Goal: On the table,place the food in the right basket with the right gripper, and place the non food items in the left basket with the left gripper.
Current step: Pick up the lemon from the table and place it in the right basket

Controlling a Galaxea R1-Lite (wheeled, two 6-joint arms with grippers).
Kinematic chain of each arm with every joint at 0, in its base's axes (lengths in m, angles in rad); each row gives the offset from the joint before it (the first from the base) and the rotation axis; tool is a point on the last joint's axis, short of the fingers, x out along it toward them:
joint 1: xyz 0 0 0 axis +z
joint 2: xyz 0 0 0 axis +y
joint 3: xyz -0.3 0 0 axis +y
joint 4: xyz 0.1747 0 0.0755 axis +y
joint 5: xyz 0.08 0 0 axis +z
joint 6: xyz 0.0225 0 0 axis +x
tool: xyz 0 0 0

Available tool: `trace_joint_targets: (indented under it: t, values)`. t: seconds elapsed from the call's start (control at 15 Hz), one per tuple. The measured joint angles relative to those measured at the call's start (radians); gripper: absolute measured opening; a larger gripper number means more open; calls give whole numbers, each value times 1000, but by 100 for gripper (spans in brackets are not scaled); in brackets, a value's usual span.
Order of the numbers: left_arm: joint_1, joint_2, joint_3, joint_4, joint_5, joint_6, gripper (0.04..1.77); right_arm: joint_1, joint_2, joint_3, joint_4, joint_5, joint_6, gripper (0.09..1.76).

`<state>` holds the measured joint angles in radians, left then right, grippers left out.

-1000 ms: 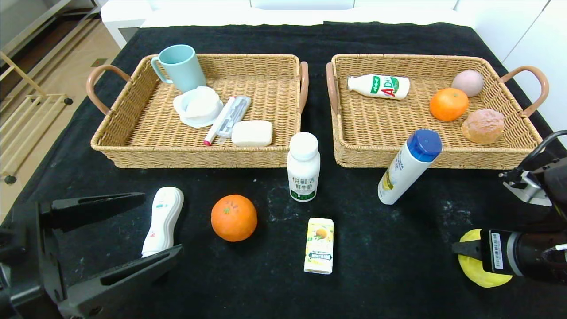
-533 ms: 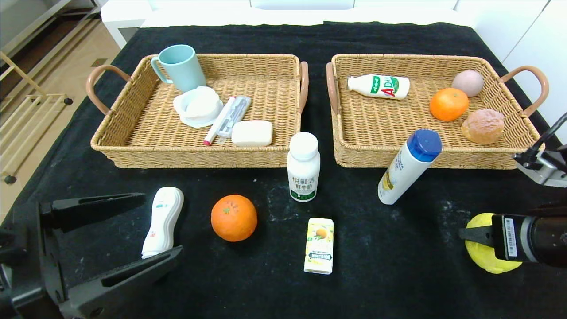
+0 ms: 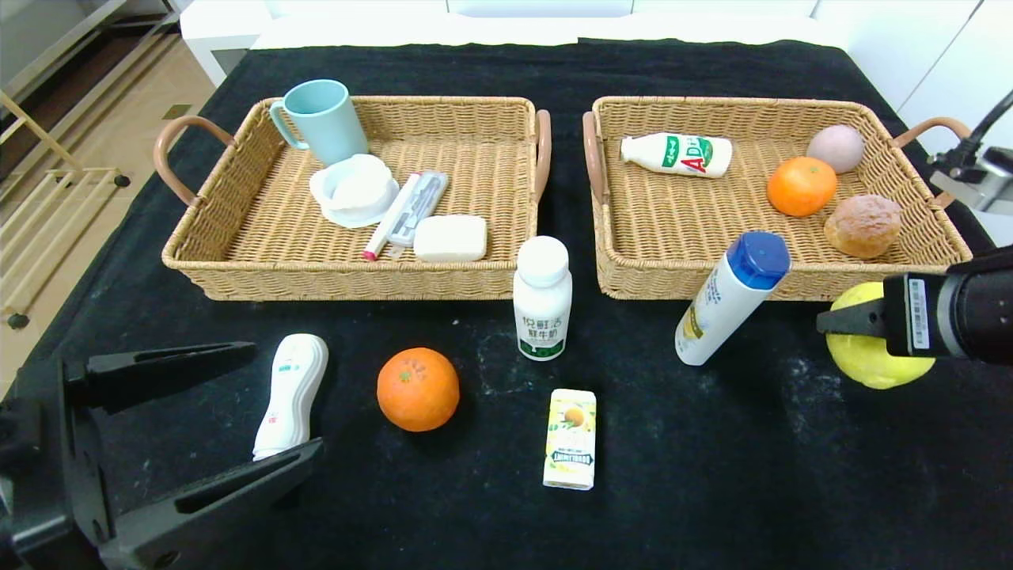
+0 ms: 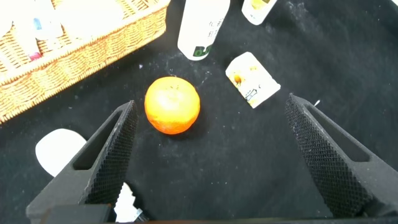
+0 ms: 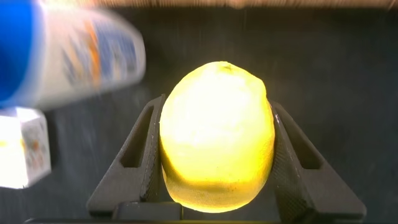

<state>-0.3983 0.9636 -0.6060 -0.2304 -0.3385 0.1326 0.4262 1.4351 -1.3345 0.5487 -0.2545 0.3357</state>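
My right gripper [image 3: 840, 331] is shut on the yellow lemon [image 3: 878, 360] and holds it above the table [image 3: 712, 475], just off the right basket's [image 3: 863, 283] front right corner. In the right wrist view the lemon [image 5: 214, 149] fills the fingers [image 5: 142, 155]. My left gripper [image 3: 286, 400] is open low at the front left, one finger over the lying wavy white bottle [image 3: 290, 392]. The orange [image 3: 417, 389], milk bottle [image 3: 542, 299] and juice carton [image 3: 570, 438] are on the cloth. The blue-capped tube bottle [image 3: 732, 297] stands in front of the right basket.
The left basket [image 3: 316, 281] holds a blue mug [image 3: 320, 120], a white dish, a pen case and soap. The right basket holds a drink bottle [image 3: 677, 153], an orange [image 3: 801, 186], an egg and a bun. The table's edge is near on the right.
My right gripper has lifted the lemon and carried it away from the front edge toward the right basket. The left gripper has barely moved.
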Motion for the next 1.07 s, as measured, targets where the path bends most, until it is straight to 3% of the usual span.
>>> trace_joint_targets:
  t: [0.33,1.07]
  values:
    - [1,-1,0,-1,0,0,172,-31,120,-172,-23,-40,-29,102]
    - [3,-13,-3,-2,0,0,172,-68,293,-162,-583,-52,-59,102]
